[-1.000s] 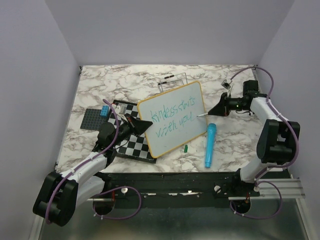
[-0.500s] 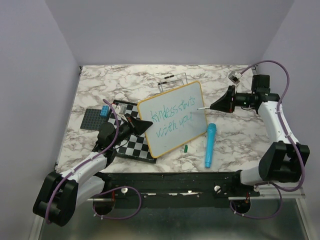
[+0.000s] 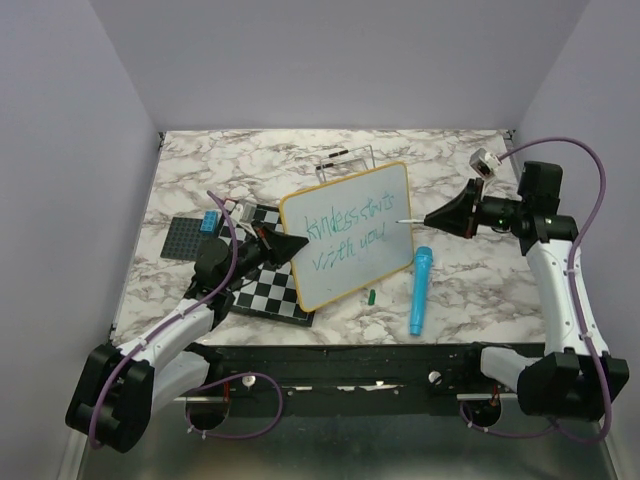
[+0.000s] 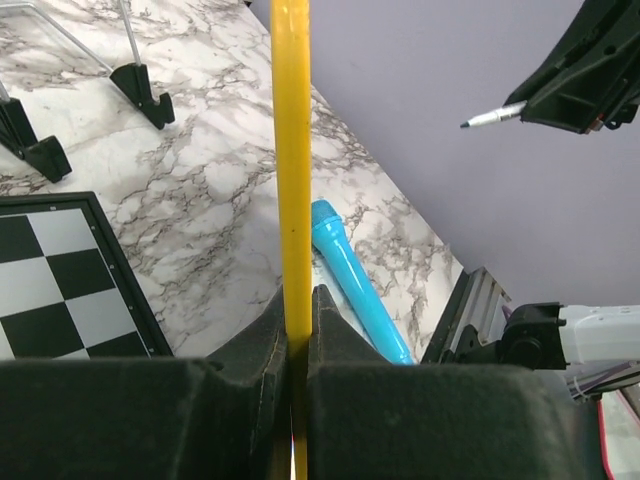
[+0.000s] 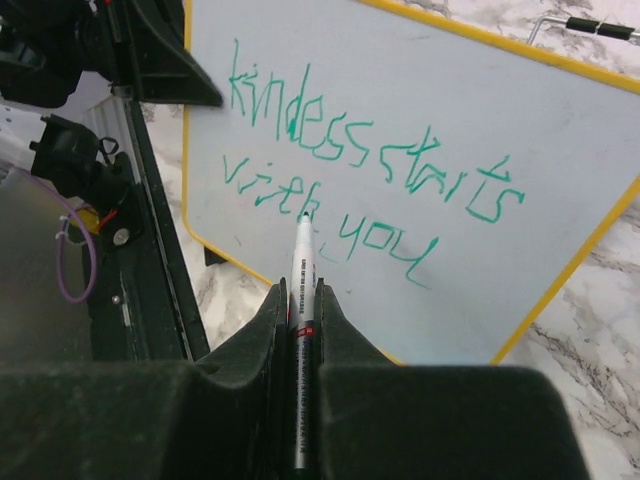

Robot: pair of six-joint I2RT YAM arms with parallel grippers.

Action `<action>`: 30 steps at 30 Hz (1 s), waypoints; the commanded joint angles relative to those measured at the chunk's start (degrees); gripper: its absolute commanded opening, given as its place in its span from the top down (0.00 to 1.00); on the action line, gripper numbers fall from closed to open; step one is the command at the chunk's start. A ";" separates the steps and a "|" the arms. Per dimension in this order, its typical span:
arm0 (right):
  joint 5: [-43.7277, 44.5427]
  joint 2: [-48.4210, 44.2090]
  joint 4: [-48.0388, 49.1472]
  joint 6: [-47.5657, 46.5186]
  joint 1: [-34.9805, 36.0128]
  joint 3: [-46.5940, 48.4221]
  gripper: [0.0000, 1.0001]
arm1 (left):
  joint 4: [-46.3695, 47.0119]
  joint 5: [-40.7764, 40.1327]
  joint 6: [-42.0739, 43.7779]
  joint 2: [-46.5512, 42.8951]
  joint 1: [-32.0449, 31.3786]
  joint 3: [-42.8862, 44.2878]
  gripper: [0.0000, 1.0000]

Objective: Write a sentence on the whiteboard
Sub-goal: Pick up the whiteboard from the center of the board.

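Whiteboard (image 3: 395, 190) tilted mid-table, lower left over checkered board (image 3: 262, 292); 2-line green sentence (image 5: 370, 165) on face. Left gripper (image 4: 297, 318) pinched tight on yellow left edge. Right gripper (image 5: 301, 300) clamped on marker (image 5: 303, 255), tip near board's right side, not touching.

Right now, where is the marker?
Top view, right of centre: the marker is in the right claw, its tip near the whiteboard's right edge, not touching.

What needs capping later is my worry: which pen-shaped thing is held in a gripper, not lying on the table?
The thin marker clamped in the right gripper, tip toward the whiteboard; the thick blue one lies on the table.
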 commanded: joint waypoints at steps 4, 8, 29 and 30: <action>1.52 -10.30 8.28 4.64 -1.05 -10.33 1.00 | 4.63 1.38 1.27 0.09 -0.08 6.34 1.00; -0.23 -13.73 9.78 4.99 -3.25 -12.10 0.99 | 5.07 1.29 0.75 2.02 0.00 8.72 1.00; -10.34 -16.72 11.37 7.10 -7.04 -13.51 0.99 | 2.18 2.25 1.89 16.08 2.19 32.01 1.00; -10.60 -17.07 11.45 7.19 -7.12 -13.60 0.99 | 2.18 2.95 1.89 16.79 2.55 32.71 1.00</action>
